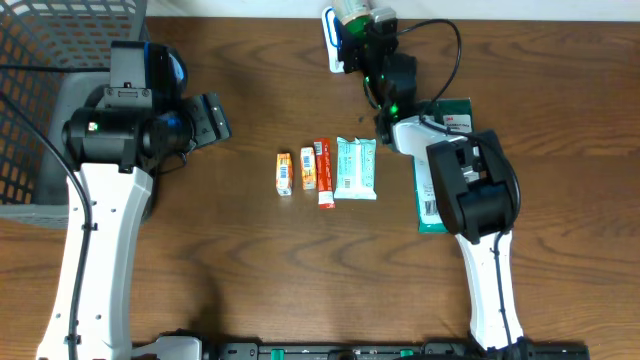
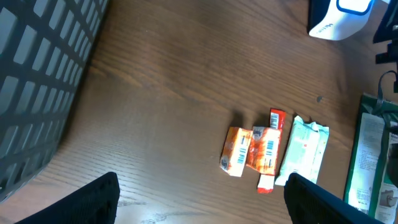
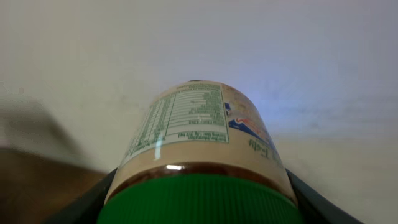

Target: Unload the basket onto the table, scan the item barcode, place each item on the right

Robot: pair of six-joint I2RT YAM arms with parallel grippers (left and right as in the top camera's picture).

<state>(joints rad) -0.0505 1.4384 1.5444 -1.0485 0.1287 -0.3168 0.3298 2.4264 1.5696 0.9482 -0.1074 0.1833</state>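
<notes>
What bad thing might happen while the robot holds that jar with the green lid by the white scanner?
The right gripper holds the brown jar with a green lid only near its lid, so it might slip. The label side in the wrist view shows no barcode, so the white and blue scanner may miss it. The black cable looping beside that arm might snag.

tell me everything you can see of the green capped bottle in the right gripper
The bottle is a small round container with a green screw cap and a pale label carrying a nutrition table and a red and blue logo. It looks like plastic, with a brown band showing just above the cap. It is closed, cap toward the wrist camera, clamped between the fingers of the right gripper, and held beside the white and blue scanner.
</notes>
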